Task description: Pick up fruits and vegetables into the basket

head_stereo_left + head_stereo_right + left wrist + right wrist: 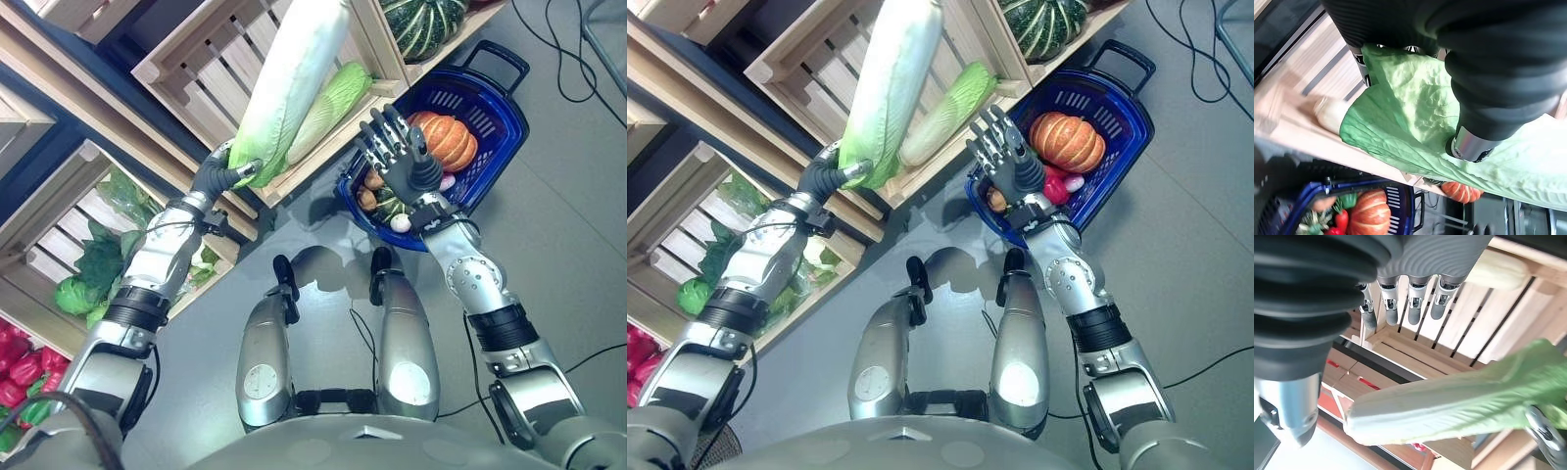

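Pale green napa cabbage (289, 83) clenched at its leafy end in left hand (223, 174), raised before wooden crate (211, 73) where a second cabbage (333, 106) lies. Right hand (404, 162) released, fingers straight, above blue basket (495, 122) holding orange pumpkin (446, 140).

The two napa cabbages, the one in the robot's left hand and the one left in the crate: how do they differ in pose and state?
The held cabbage is lifted clear of the wooden crate, gripped at its green leafy end by the left hand; the crate cabbage lies on the crate's slats, untouched. The held one looks longer in the eye views. Both have pale stalks and green leaves.
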